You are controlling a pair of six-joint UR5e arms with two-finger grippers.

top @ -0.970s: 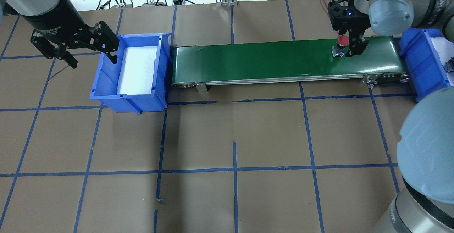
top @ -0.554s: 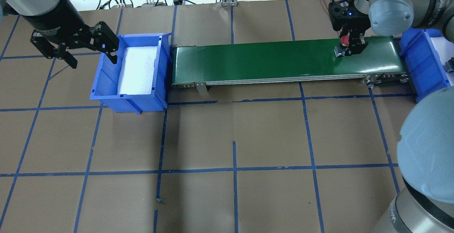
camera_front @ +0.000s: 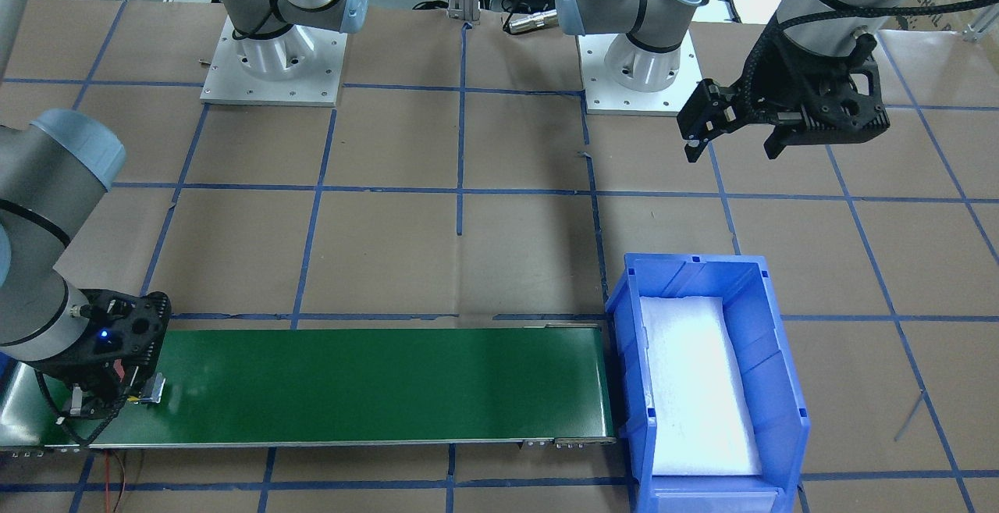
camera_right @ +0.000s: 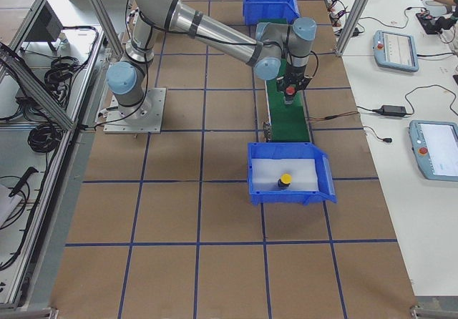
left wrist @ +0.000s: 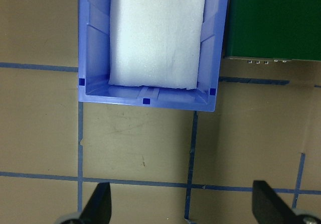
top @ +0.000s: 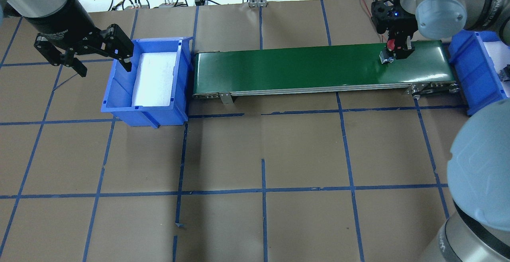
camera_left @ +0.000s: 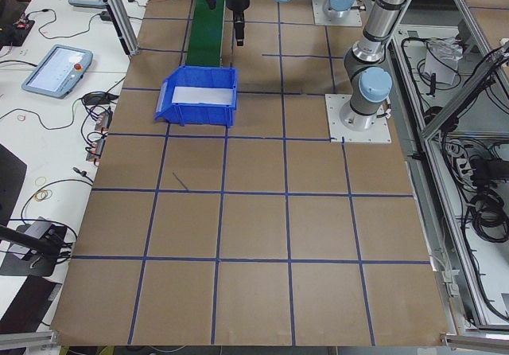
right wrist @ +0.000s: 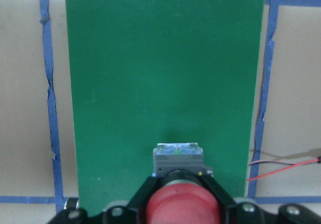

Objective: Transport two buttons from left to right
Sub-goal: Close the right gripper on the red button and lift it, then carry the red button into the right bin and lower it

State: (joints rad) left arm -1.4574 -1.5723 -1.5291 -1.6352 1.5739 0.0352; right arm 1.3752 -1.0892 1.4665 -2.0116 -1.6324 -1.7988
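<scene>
My right gripper [top: 395, 50] is shut on the red button [top: 391, 46] over the right end of the green conveyor belt [top: 299, 68]. In the right wrist view the red cap [right wrist: 185, 206] sits between the fingers, with the grey body [right wrist: 178, 156] ahead of it. The gripper also shows in the front-facing view [camera_front: 117, 392]. The yellow button [camera_right: 285, 180] stands on white foam in the right blue bin [camera_right: 286, 196]. My left gripper [top: 102, 65] is open and empty, high above the table just on my side of the left blue bin [top: 119, 90].
The left bin [left wrist: 145, 101] holds only a white foam pad. The right bin [top: 474, 70] stands just past the belt's right end. Cables and a metal post lie along the table's far edge. Brown paper with blue tape lines covers the table.
My right gripper has moved a little to the right along the belt with the red button, toward the right bin. The left arm has not moved.
</scene>
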